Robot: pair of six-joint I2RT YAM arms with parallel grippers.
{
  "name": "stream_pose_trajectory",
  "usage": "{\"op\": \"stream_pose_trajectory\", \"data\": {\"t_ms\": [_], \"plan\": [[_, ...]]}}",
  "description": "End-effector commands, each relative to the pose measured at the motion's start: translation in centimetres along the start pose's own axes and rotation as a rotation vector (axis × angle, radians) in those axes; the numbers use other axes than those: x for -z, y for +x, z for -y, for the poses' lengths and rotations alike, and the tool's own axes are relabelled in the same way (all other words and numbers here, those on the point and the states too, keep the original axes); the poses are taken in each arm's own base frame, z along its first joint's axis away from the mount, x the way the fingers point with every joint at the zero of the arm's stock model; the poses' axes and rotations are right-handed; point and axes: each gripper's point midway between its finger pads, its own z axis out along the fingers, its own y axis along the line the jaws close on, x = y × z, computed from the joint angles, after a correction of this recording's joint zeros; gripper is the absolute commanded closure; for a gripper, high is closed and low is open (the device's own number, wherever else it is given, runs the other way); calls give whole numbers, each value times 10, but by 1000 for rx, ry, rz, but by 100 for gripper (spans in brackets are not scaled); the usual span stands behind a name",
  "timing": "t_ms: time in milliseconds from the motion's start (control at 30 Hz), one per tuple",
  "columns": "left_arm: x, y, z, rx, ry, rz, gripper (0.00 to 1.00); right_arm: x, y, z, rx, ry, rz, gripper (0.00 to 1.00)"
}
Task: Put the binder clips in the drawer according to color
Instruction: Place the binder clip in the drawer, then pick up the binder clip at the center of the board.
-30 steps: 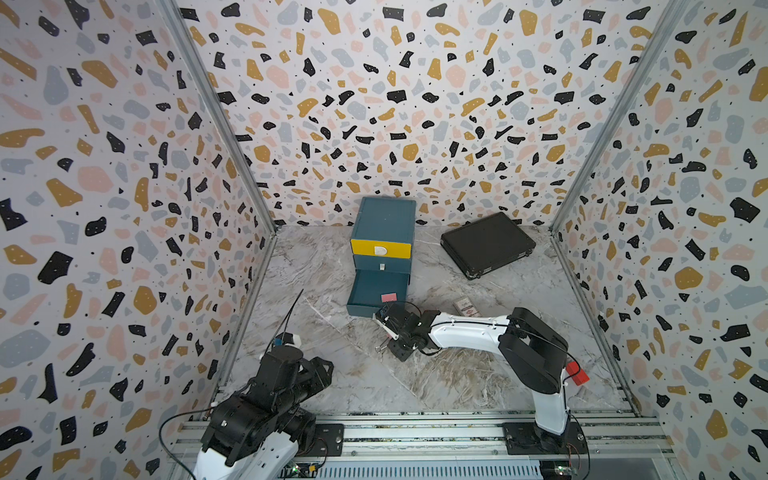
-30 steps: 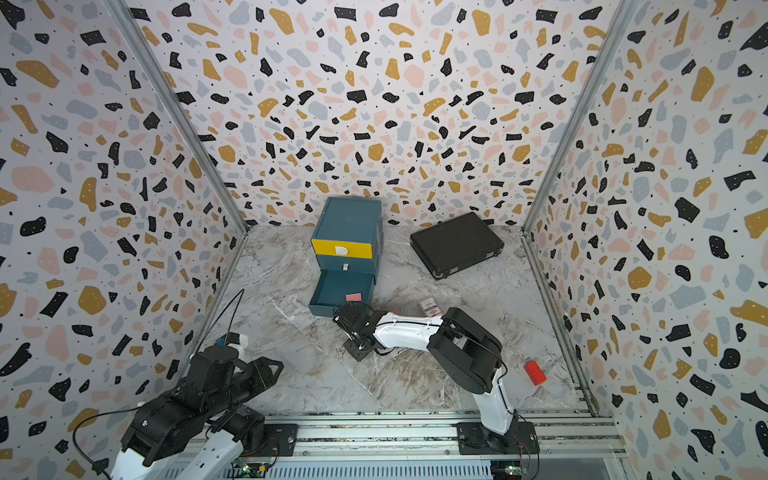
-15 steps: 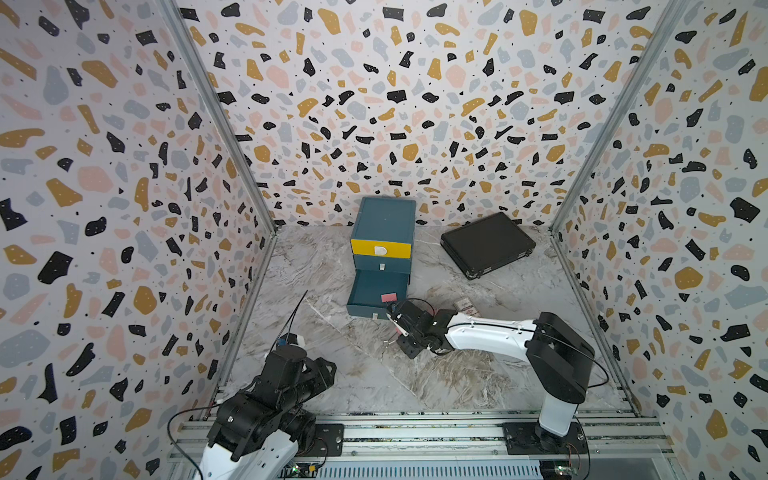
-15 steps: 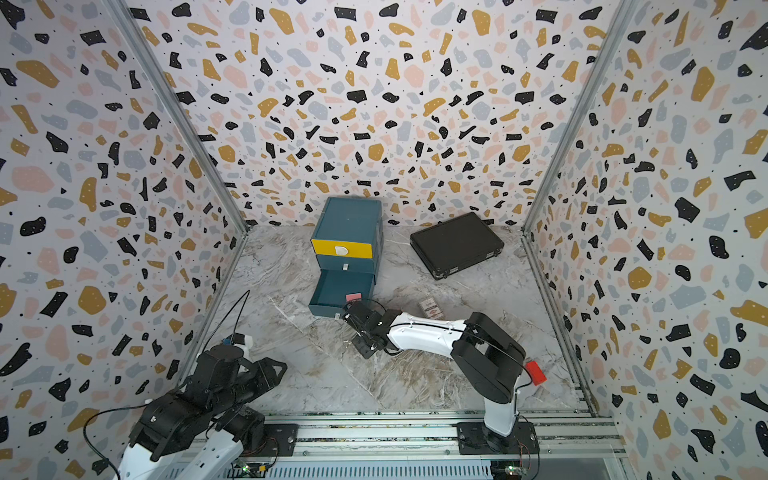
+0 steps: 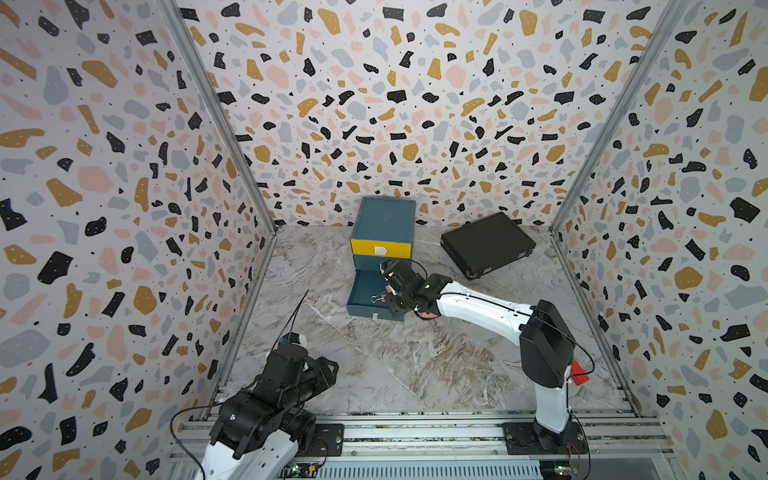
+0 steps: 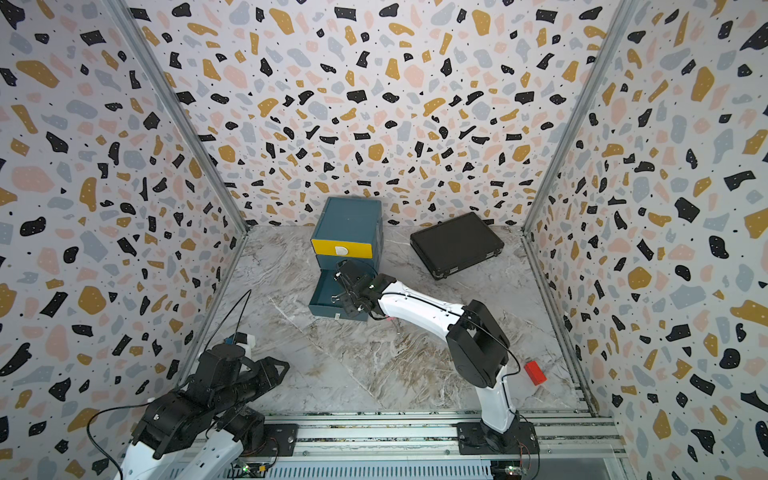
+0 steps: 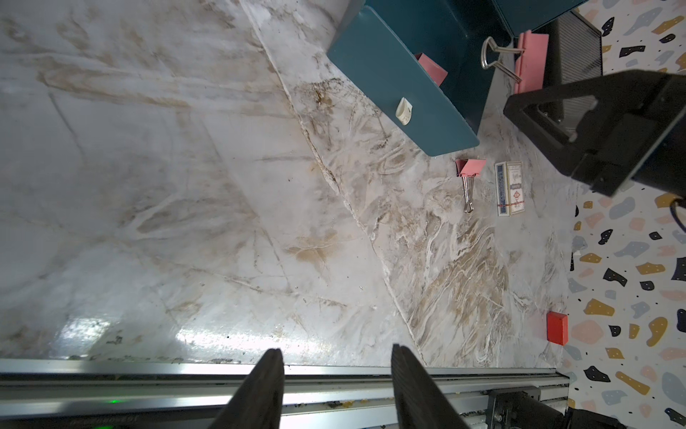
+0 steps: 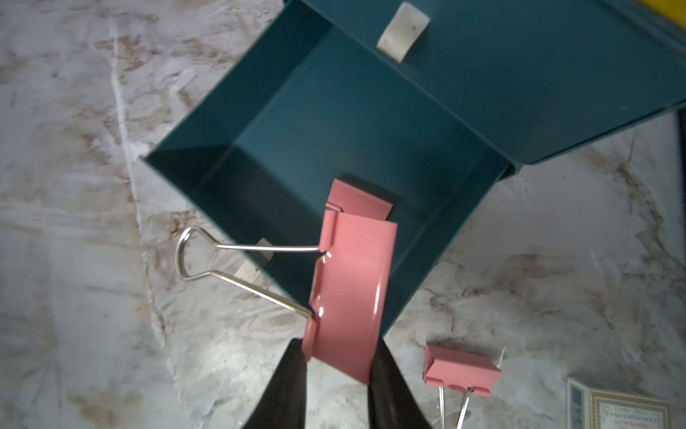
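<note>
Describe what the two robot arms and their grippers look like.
The right arm has a smooth white shell between boxy black joints, with a thin black cable running along it. The left arm matches: black joints, white base. The fingers are black and tapered.

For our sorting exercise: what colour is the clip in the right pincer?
Pink. The binder clip shows best in the right wrist view.

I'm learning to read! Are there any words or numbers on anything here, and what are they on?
On the small card box: blue and red print, too small and blurred to read.
On the yellow drawer front, the black case and the red block: no words or numbers show.
</note>
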Motion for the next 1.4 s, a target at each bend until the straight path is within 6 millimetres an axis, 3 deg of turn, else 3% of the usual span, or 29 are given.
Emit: {"op": "stream_pose_trajectory", "data": {"t_ms": [0,167,300,400,500,600,767,1000,1167,1367], "plan": [[6,-7,10,-5,33,21,49,-10,5,10,-31,32,-63,74],[7,-9,13,-7,39,23,49,-11,-3,13,-43,42,-48,51],[9,-10,16,-9,45,26,49,9,-9,20,-42,57,-4,35],[8,-11,17,-8,49,26,49,30,-5,34,-53,82,37,31],[8,-11,18,-8,51,27,49,38,15,55,-74,88,34,27],[9,-11,19,-8,57,27,49,32,45,72,-50,74,0,20],[4,-9,20,-4,69,17,49,10,81,75,33,3,-106,11],[3,-9,22,5,81,14,49,-31,101,82,30,-16,-222,8],[3,-10,22,6,80,15,49,-48,105,87,38,17,-266,10],[3,-11,24,5,82,18,49,-48,107,92,-2,31,-266,34]]}}
